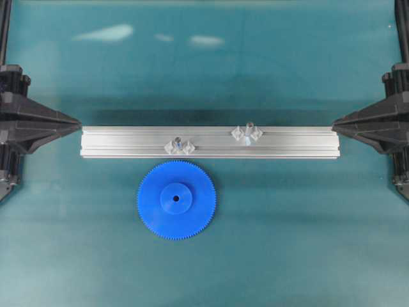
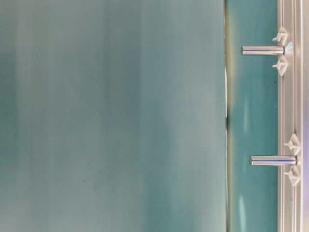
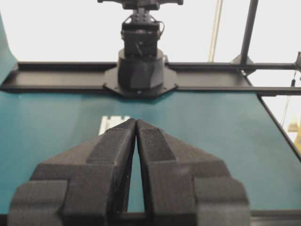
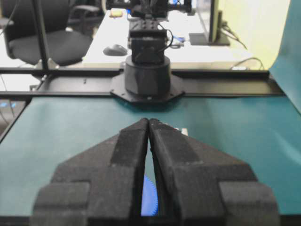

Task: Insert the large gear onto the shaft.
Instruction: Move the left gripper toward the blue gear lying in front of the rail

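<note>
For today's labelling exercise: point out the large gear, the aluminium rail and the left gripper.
large gear (image 1: 176,199), overhead view, on its raised hub.
aluminium rail (image 1: 128,142), overhead view, on a bare stretch of its top.
left gripper (image 3: 136,123), left wrist view, where its closed fingertips meet.

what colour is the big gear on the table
Bright blue all over, teeth and hub alike. The gear shows best in the overhead view.

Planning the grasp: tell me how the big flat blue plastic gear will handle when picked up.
The big flat blue plastic gear looks stiff and probably light. Lying flat on the teal mat, it shouldn't roll, though its thin edge may be hard to pinch. Its raised hub likely offers a better hold.
</note>
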